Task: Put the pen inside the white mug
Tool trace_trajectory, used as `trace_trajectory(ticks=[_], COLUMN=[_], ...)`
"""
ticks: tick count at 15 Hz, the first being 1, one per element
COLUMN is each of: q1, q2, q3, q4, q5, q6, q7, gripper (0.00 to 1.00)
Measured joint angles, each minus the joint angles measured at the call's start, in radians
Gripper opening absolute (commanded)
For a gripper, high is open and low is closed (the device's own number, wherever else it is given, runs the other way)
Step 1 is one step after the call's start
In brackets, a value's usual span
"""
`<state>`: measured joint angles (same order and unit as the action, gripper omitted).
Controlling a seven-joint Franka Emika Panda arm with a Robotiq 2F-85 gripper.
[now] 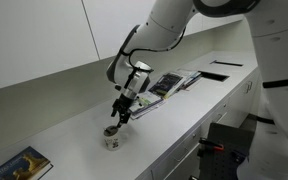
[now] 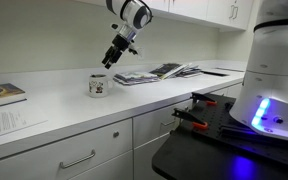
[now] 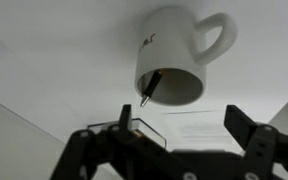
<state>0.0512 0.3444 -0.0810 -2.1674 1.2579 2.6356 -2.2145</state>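
**Pen resting in the white mug, end effector spread and empty above it**

In the wrist view the pen (image 3: 150, 88) sits inside the white mug (image 3: 179, 50) and leans on the left side of the rim. Its long axis is steep and tilted rather than truly upright, and its silvery exposed tip points up and out of the mouth. The end effector (image 3: 181, 118) hangs over the mug with its 2 fingers (image 3: 124, 128) spread apart, gripping nothing. The mug stands upright on the white worktop (image 1: 74, 110), handle to the right in the wrist view, and the open magazines (image 1: 169, 83) lie well apart, farther along. In both exterior views the pen is too small to make out. It is probably light, stiff and smooth, so it could roll or slip. If it had to be regrasped, the exposed upper barrel looks like the place to pinch, straight across the barrel and without nudging the mug.
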Motion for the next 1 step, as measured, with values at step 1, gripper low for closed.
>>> trace_trajectory(ticks=[1], q1=[0.013], q2=[-0.017], q3=[-0.001], q4=[-0.019], q5=[-0.045], q6=[0.046], q7=[0.034], gripper=[1.0])
